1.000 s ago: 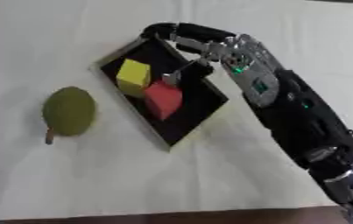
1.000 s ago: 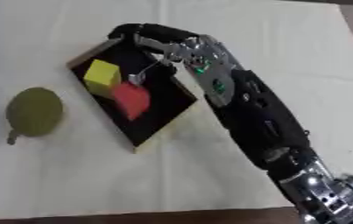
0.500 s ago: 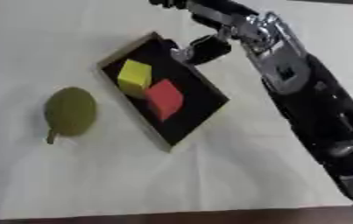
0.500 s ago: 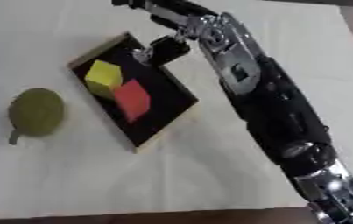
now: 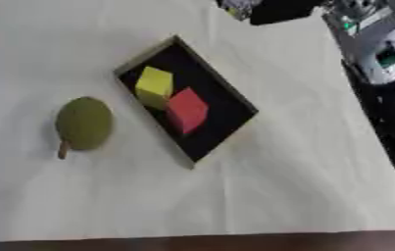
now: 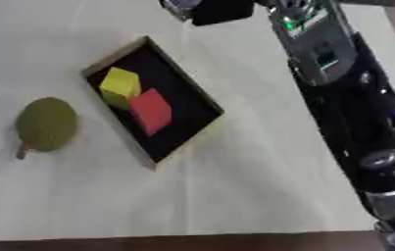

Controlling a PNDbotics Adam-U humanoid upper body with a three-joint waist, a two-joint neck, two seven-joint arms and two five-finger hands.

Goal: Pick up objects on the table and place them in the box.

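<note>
Two blocks, yellow and red, lie touching in the black box, the green fruit remains on the table beside it, and my right hand sits at the top edge, fingers unreadable.

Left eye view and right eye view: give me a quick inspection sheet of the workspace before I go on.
Surface: white cloth-covered table, dark edge along the bottom.
Job's things: black box lies askew; yellow cube and red cube inside it, touching. Green round fruit with a stem lies left of the box, apart from it.
Clutter: nothing seen.
Hands: right hand at the top edge, beyond the box, holding nothing visible; fingers not readable. Left hand not in view.
Cables: nothing seen.
Surroundings: nothing seen.
</note>
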